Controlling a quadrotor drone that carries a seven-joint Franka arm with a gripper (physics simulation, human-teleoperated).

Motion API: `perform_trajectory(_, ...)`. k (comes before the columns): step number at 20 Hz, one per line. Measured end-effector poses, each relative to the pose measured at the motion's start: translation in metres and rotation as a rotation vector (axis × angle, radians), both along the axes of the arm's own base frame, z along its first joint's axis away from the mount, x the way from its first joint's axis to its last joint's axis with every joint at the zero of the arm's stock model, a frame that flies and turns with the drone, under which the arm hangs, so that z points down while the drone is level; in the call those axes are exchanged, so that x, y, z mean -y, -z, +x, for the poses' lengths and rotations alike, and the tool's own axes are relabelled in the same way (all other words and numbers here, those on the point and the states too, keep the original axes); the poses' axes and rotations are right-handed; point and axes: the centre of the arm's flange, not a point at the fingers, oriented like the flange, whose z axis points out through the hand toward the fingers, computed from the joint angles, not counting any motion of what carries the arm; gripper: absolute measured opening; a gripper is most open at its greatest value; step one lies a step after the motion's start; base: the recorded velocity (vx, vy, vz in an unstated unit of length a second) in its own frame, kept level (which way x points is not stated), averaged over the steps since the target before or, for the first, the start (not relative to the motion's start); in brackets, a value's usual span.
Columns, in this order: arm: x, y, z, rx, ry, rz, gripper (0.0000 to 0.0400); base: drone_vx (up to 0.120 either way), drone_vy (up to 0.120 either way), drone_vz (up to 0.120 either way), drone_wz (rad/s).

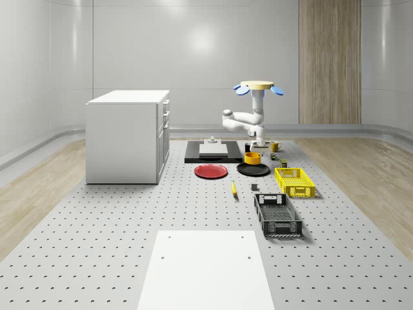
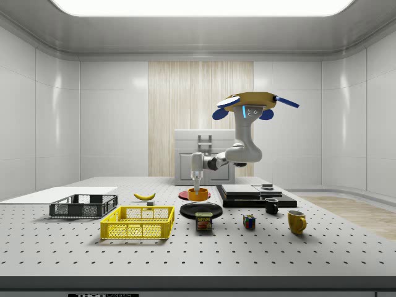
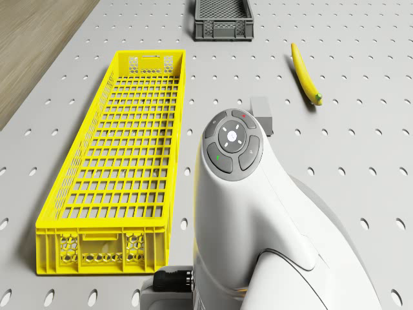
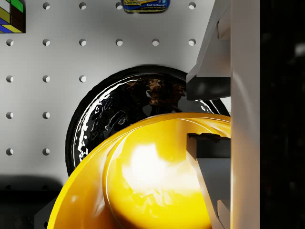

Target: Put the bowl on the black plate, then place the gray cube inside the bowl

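Note:
My gripper [image 4: 209, 125] is shut on the rim of the orange-yellow bowl [image 4: 143, 186], with one finger [image 4: 207, 88] outside the wall and the other inside. The bowl [image 2: 198, 195] hangs a little above the black plate [image 2: 201, 210], which lies on the table right under it [image 4: 114, 109]. In the whole-scene view the bowl [image 1: 252, 157] is over the plate's [image 1: 253, 170] far part. The gray cube [image 3: 262, 113] rests on the table between the yellow crate and the banana, nearer the front [image 1: 254, 188]. The drone [image 1: 261, 86] hovers behind the plate, arm reaching down.
A yellow crate [image 1: 294, 181] and a dark crate [image 1: 277, 215] stand at the whole-scene view's right. Left of the black plate lies a red plate [image 1: 211, 171]; a banana [image 1: 233, 188] is in front. A can [image 2: 204, 221], colour cube [image 2: 249, 221] and mugs [image 2: 296, 221] are nearby. A white cabinet [image 1: 129, 135] stands left.

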Motion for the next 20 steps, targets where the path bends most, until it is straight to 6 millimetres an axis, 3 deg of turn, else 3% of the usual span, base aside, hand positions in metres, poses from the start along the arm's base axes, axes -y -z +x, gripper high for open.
perform_trajectory(5, 0.0, 0.0, 0.0, 0.0, 0.0, 0.0, 0.01, 0.0, 0.0, -0.12, 0.0)
perform_trajectory(18, 0.0, -0.036, 0.0, 0.0, 0.0, 0.0, 0.01, 0.0, 0.0, 0.0, 0.0)
perform_trajectory(20, 0.0, -0.039, 0.0, 0.0, 0.0, 0.0, 0.0218, 0.0, 0.0, 0.0, 0.0)
